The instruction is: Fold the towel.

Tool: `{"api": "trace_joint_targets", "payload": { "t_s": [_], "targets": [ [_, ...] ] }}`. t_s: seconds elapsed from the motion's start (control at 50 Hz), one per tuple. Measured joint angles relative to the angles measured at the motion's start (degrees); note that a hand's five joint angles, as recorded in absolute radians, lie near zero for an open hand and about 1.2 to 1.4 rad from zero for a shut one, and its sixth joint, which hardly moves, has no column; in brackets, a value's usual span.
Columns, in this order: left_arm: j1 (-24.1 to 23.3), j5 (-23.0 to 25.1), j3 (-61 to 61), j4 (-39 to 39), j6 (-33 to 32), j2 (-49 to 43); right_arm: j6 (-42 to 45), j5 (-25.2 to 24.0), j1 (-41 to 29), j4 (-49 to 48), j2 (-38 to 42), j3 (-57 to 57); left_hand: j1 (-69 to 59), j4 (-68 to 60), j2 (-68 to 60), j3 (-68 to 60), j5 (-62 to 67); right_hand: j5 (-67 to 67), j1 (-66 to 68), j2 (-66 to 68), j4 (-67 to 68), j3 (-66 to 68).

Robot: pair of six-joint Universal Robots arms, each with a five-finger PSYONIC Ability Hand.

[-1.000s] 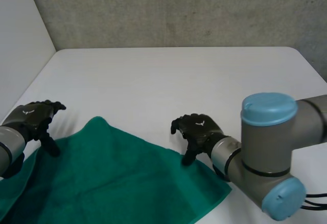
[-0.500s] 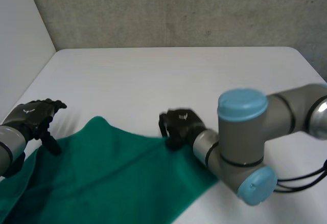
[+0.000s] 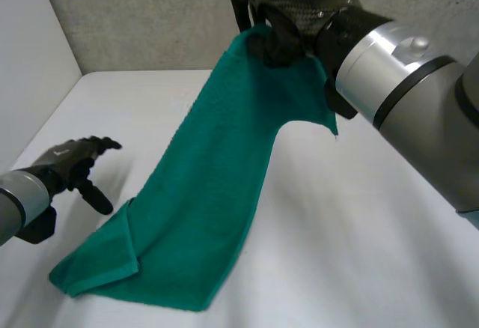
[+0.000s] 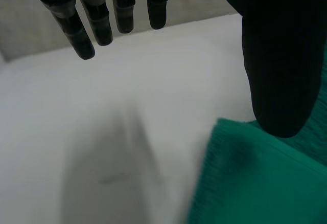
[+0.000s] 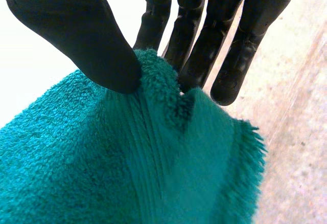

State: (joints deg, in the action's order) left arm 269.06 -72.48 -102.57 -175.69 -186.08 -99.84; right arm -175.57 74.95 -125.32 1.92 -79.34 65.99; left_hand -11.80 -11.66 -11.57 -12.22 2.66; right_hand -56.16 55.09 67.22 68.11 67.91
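My right hand [image 3: 292, 6] pinches the top edge of the green terry towel [image 3: 202, 193] between thumb and fingers, high above the white table [image 3: 359, 231]. The towel's lower end lies there, and my left hand [image 3: 67, 165] hovers beside it with fingers relaxed.

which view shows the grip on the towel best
Right wrist view: the right robot hand pinches the towel between thumb and fingers, close up. Head view shows the hand's back partly hiding the pinch. Left wrist view shows a towel corner.

Plain teal-green towel [image 3: 202, 193]; black left robot hand [image 3: 67, 165], right robot hand [image 3: 288, 2]; white table [image 3: 359, 216]; speckled grey wall [image 3: 150, 21].
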Motion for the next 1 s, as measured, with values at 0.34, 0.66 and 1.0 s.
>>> {"api": "trace_joint_targets", "payload": {
  "t_s": [0.34, 0.66, 1.0],
  "targets": [
    [5.09, 9.67, -1.94, 9.55, 0.45, -0.47, 1.3, 0.13, 0.79, 0.34, 0.05, -3.03, -1.84, -1.51, -1.84, -1.62, 1.2, 0.0, 0.0, 0.0, 0.0, 0.0],
    [-4.29, 7.08, 2.98, 5.13, 2.66, -10.01, 1.5, 0.19, 6.69, 2.55, -1.81, -1.48, -50.89, -56.29, -56.4, -55.22, 52.07, 0.0, 0.0, 0.0, 0.01, 0.0],
    [-8.53, -4.38, 31.54, -0.91, 14.79, -4.8, 27.8, -0.74, 13.96, 12.64, 4.98, -0.04, -50.89, -56.58, -56.74, -55.7, 52.07, 0.0, 0.63, 0.0, 0.01, 0.0]
  ]
}}
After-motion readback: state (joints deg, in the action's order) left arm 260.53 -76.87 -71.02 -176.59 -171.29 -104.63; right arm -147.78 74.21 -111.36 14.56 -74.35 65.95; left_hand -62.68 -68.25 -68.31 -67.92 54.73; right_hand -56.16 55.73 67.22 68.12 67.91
